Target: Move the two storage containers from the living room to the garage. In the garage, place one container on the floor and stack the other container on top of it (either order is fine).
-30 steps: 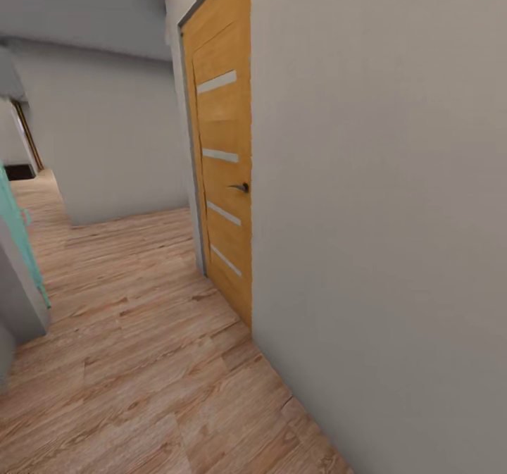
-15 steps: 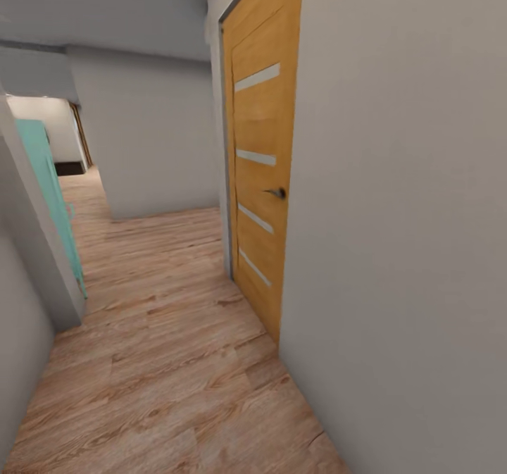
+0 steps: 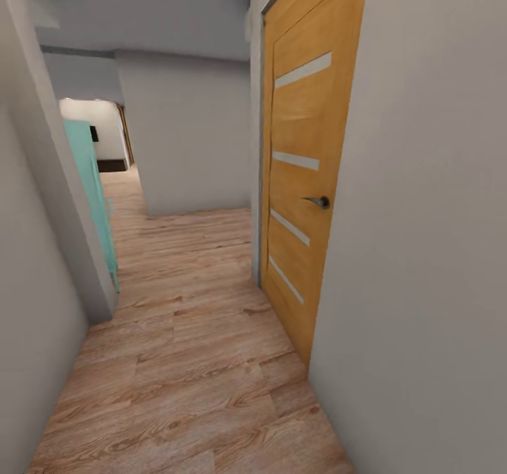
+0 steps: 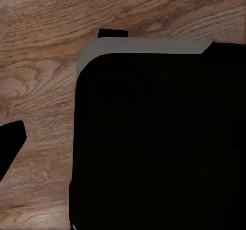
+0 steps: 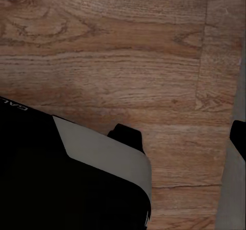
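In the head view, a narrow hallway with a wood-plank floor [image 3: 190, 361] is seen; an orange-brown door [image 3: 306, 178] with glass slits stands shut on the right, a teal door [image 3: 91, 192] on the left. In both wrist views, dark robot bodywork [image 4: 159, 143] is seen above planks [image 5: 128, 50]; each pincer's state cannot be told.

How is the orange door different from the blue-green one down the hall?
The orange-brown door is wood-coloured with four pale glass slits and a dark handle; the teal door is plain, with no slits to be seen. The orange-brown door sits on the right wall of the corridor, near the camera; the teal door stands on the left, farther along, partly hidden behind a wall edge. Both stand over the same wood-plank floor.
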Available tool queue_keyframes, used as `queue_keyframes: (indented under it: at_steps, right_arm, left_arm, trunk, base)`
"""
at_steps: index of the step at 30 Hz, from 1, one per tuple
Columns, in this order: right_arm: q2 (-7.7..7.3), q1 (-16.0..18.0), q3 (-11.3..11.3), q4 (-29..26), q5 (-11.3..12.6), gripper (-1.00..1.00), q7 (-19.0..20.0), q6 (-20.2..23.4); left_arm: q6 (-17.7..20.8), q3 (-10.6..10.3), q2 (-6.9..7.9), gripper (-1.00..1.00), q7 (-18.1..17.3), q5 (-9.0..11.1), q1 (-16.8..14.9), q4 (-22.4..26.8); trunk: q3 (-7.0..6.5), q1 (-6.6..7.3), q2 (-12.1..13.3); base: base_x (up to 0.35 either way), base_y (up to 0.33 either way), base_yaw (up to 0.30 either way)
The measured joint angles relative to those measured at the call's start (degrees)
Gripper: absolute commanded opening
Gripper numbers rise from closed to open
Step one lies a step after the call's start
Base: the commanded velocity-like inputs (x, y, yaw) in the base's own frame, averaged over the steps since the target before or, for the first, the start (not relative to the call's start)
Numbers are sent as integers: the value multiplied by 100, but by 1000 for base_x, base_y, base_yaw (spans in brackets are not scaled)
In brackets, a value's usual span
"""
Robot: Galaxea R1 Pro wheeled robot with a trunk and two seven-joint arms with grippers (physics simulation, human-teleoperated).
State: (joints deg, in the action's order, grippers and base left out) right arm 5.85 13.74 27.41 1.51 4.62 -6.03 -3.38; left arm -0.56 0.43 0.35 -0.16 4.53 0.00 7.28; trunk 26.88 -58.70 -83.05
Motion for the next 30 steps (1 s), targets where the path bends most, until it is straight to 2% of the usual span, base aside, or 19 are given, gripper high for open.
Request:
queue_keyframes:
  at_steps: [9,11,14,16,21,30]
  right_arm:
    - [-39,0,-2,0,13,100,1,3]
    - [-132,-3,-5,0,31,100,44,-3]
    - [-364,-133,-9,0,50,100,338,-20]
    - [-428,-270,-6,1,54,100,469,-65]
    - [-464,-445,-2,0,55,100,563,-236]
    - [-472,-474,-2,0,55,100,595,-272]
  left_arm:
    - [0,0,0,100,0,0,0,-2]
    - [0,0,0,100,0,0,0,-2]
    - [0,0,-5,100,0,0,0,-2]
    - [0,0,-7,100,0,0,0,-2]
    - [0,0,-10,100,0,2,-1,-2]
    - [0,0,-17,100,0,2,-1,-2]
  trunk:
    - [0,0,0]
    - [0,0,0]
    - [0,0,0]
    - [1,0,0]
    - [0,0,0]
    - [0,0,0]
  base:
    - [318,0,284]
    - [318,0,284]
    - [318,0,284]
    - [318,0,284]
    - [318,0,284]
    - [318,0,284]
